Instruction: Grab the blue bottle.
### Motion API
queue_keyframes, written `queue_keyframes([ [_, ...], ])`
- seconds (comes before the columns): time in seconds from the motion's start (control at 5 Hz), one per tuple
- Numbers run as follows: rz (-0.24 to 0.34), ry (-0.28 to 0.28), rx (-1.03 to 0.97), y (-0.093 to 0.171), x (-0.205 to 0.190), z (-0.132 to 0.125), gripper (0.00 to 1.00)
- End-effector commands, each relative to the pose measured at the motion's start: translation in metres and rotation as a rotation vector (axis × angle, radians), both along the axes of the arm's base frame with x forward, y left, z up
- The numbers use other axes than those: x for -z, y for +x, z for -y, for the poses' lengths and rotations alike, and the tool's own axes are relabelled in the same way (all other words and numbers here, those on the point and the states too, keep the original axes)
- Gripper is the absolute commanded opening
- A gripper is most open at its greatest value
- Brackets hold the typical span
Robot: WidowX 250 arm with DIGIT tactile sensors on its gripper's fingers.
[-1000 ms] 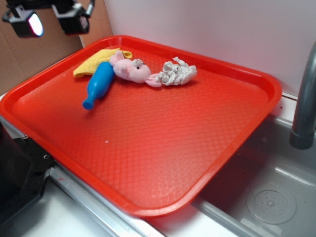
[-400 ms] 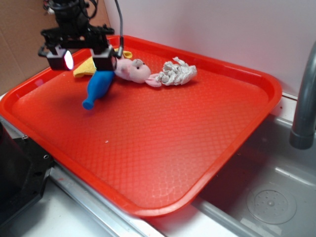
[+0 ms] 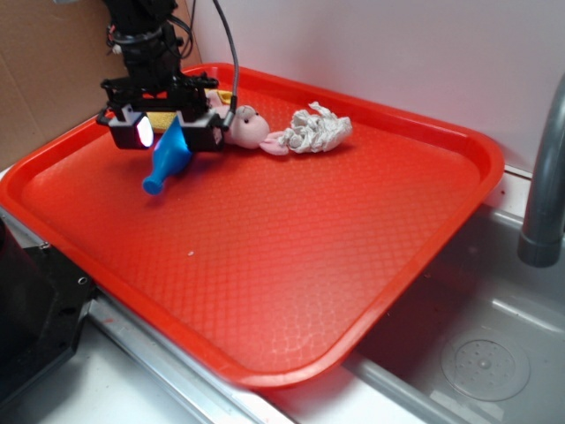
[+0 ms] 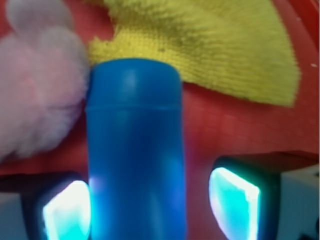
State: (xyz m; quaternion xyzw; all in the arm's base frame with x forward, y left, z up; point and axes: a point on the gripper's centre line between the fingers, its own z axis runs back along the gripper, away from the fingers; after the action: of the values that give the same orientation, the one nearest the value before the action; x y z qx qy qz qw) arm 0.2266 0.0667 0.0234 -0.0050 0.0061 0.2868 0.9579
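The blue bottle [image 3: 164,160] lies on the red tray [image 3: 309,238] at its far left, with its mouth pointing toward the front left. My gripper [image 3: 172,134] is low over the bottle's body and open, one finger on each side. In the wrist view the bottle [image 4: 135,150] fills the space between the two glowing pads [image 4: 234,200]. The left pad is close against it and the right pad stands a gap away. The gripper [image 4: 150,207] is not closed on it. The bottle's base end rests against the pink plush [image 4: 35,100].
The pink plush [image 3: 248,128] and a grey crumpled cloth [image 3: 318,131] lie to the right of the bottle. A yellow cloth [image 4: 210,45] lies behind it. A faucet [image 3: 543,177] and sink basin [image 3: 481,358] are at the right. Cardboard stands at the back left.
My gripper has come down from above the tray's far left corner and now straddles the bottle's body. The bottle and plush have barely moved.
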Motion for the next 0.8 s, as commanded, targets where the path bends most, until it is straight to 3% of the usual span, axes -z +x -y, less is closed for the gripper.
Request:
queue_keyframes([
  [0.0, 0.064, 0.013, -0.031, 0.003, -0.011, -0.007, 0.0],
  [0.4, 0.058, 0.082, 0.056, 0.003, -0.056, 0.001, 0.0],
  [0.6, 0.07, 0.007, 0.206, -0.011, -0.103, 0.025, 0.0],
])
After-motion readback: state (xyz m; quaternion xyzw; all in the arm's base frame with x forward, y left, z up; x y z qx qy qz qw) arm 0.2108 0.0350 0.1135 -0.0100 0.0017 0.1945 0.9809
